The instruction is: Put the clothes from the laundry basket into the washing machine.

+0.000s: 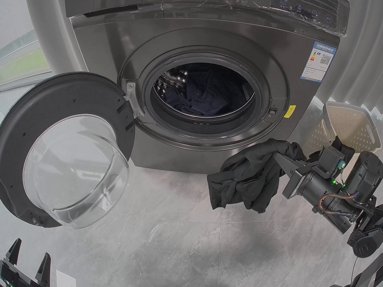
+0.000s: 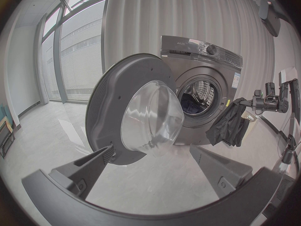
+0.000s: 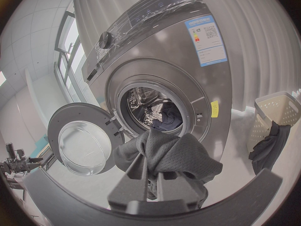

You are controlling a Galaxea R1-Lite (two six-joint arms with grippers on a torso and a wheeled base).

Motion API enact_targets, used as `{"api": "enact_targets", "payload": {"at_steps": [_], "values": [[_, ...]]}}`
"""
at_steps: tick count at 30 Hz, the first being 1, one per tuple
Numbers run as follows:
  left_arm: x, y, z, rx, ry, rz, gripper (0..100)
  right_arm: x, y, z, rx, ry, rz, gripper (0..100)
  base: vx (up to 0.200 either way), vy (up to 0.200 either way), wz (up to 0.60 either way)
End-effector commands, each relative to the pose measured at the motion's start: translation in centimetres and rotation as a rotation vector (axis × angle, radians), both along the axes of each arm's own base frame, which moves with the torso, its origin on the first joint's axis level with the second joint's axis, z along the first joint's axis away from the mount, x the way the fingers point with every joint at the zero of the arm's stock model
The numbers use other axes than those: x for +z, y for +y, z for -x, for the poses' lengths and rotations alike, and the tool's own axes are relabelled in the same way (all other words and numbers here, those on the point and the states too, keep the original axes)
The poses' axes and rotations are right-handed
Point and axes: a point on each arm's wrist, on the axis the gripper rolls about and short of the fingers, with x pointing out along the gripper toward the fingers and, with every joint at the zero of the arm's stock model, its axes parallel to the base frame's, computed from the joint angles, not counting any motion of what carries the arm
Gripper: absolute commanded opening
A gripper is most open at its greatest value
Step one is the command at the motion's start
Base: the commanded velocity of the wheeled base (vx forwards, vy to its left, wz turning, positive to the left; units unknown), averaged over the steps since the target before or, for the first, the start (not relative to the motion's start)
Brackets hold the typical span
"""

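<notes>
**Status.** My right gripper [image 1: 281,158] is clenched on a bunched fold of a dark garment [image 1: 247,176]. It holds the garment in the air in front of the washing machine [image 1: 199,32], below and to the right of the drum opening [image 1: 203,90]. Most of the fabric hangs loose beneath the fingers, above the floor. My left gripper [image 2: 153,160] is released and empty, low on my left, facing the open door [image 1: 60,96].

**Hazards, as I judge them.**
1. Snagging on the rim. The garment hangs well below the grip point. If I go in at this height, the trailing fabric is likely to drag on the lower lip of the opening and end up draped outside the drum.
2. Early release. If I let go before the fingers are past the lip, the garment will drop to the floor.
3. Slipping grip. Only one fold is pinched, so a quick swing could pull it free.
4. Crowded drum. Dark clothes [image 1: 203,94] already lie inside, so a shallow drop may spill back out.

**Remaining load.** Another dark garment [image 3: 269,145] hangs over the rim of the laundry basket [image 1: 351,124], to the right of the machine.
</notes>
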Motion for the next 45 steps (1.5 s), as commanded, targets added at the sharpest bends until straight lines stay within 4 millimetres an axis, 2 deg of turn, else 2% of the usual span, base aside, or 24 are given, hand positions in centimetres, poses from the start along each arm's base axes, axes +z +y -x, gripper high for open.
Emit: {"api": "enact_targets", "payload": {"at_steps": [1, 16, 20, 22, 25, 26, 27, 28, 29, 30, 31, 32, 33, 36, 39, 43, 45], "values": [[-0.4, 0.0, 0.0, 0.000, 0.006, -0.001, 100, -0.3, 0.2, -0.1, 0.005, 0.008, 0.007, 0, 0.000, 0.000, 0.00], [-0.5, 0.0, 0.0, -0.001, 0.004, -0.040, 100, 0.1, 0.8, -0.1, 0.029, -0.021, 0.023, 0, 0.000, 0.000, 0.00], [-0.4, 0.0, -0.2, -0.012, 0.016, -0.050, 100, 0.7, 2.8, 0.5, 0.096, -0.050, 0.007, 0, 0.000, 0.000, 0.00], [-0.4, 0.0, -0.1, -0.012, 0.001, -0.063, 100, 0.9, 3.1, 0.4, 0.100, -0.057, 0.001, 0, 0.000, 0.000, 0.00], [3.3, -0.2, 0.5, -0.058, -0.096, -0.073, 100, 1.5, 4.3, -0.7, 0.107, -0.085, -0.024, 0, 0.000, 0.000, 0.00], [6.0, -0.2, 0.2, -0.089, -0.113, -0.055, 100, 1.9, 4.8, -1.1, 0.107, -0.098, -0.035, 0, 0.000, 0.000, 0.00], [6.5, -0.3, 0.1, -0.098, -0.113, -0.053, 100, 2.0, 4.9, -1.2, 0.108, -0.103, -0.038, 0, 0.000, 0.000, 0.00], [7.3, -0.3, -0.6, -0.134, -0.094, -0.059, 100, 2.2, 5.3, -1.5, 0.120, -0.114, -0.047, 0, 0.000, 0.000, 0.00], [7.3, -0.3, -0.6, -0.134, -0.094, -0.059, 100, 2.2, 5.3, -1.5, 0.120, -0.114, -0.047, 0, 0.000, 0.000, 0.00], [8.0, -0.5, -2.4, -0.225, -0.014, -0.057, 100, 2.5, 6.4, -1.8, 0.139, -0.128, -0.057, 0, 0.000, 0.000, 0.00], [8.1, -0.5, -2.9, -0.244, 0.002, -0.054, 100, 2.6, 6.6, -1.8, 0.145, -0.131, -0.061, 0, 0.000, 0.000, 0.00], [8.5, -0.7, -4.4, -0.297, 0.039, -0.051, 100, 2.7, 7.4, -2.0, 0.159, -0.142, -0.072, 0, 0.000, 0.000, 0.00], [8.6, -0.7, -4.7, -0.306, 0.045, -0.048, 100, 2.8, 7.5, -2.1, 0.162, -0.146, -0.075, 0, 0.000, 0.000, 0.00], [9.3, -1.2, -8.8, -0.409, 0.109, -0.042, 100, 2.9, 8.8, -3.0, 0.191, -0.171, -0.088, 0, 0.000, 0.000, 0.00], [9.5, -2.2, -11.5, -0.491, 0.124, -0.035, 100, 3.2, 9.5, -3.6, 0.204, -0.188, -0.099, 0, 0.000, 0.000, 0.00], [9.1, -4.0, -13.9, -0.592, 0.150, -0.037, 100, 3.9, 10.0, -4.0, 0.219, -0.216, -0.120, 0, 0.000, 0.000, 0.00], [8.9, -4.4, -14.3, -0.612, 0.167, -0.038, 100, 4.0, 10.1, -4.1, 0.219, -0.219, -0.123, 0, 0.000, 0.000, 0.00]]}}
